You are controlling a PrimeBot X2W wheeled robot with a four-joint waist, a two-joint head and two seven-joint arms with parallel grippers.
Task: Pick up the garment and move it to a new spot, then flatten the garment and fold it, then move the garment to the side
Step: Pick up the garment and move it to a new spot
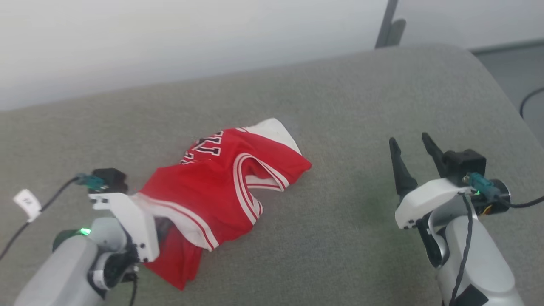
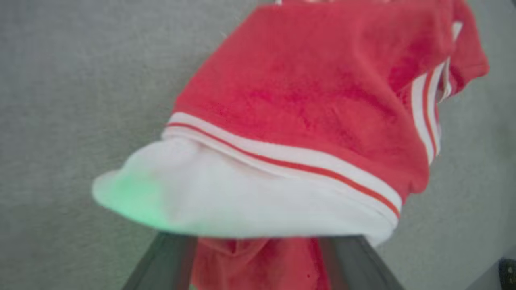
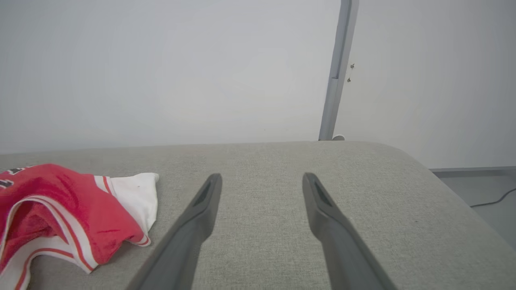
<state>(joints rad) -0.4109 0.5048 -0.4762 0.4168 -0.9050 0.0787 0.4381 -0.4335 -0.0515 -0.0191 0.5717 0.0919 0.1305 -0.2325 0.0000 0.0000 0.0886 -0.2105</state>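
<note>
The garment (image 1: 221, 182) is a red jersey with white sleeves, striped trim and black lettering. It lies crumpled left of centre on the grey cushioned surface (image 1: 340, 106). My left gripper (image 1: 163, 222) sits at the garment's near left end. One white sleeve (image 2: 242, 201) is draped over the gripper's fingers (image 2: 169, 257), hiding their tips. The finger bases stand wide apart with red cloth between them. My right gripper (image 1: 409, 139) hovers open and empty to the right, well apart from the garment (image 3: 60, 201). Its fingers (image 3: 201, 209) point at the far edge.
The grey surface rounds off at its right edge (image 1: 505, 97), with floor and a black cable (image 1: 529, 100) beyond. A pale wall and a grey upright post (image 3: 336, 68) stand behind. A cable with a white tag (image 1: 27, 203) trails from my left wrist.
</note>
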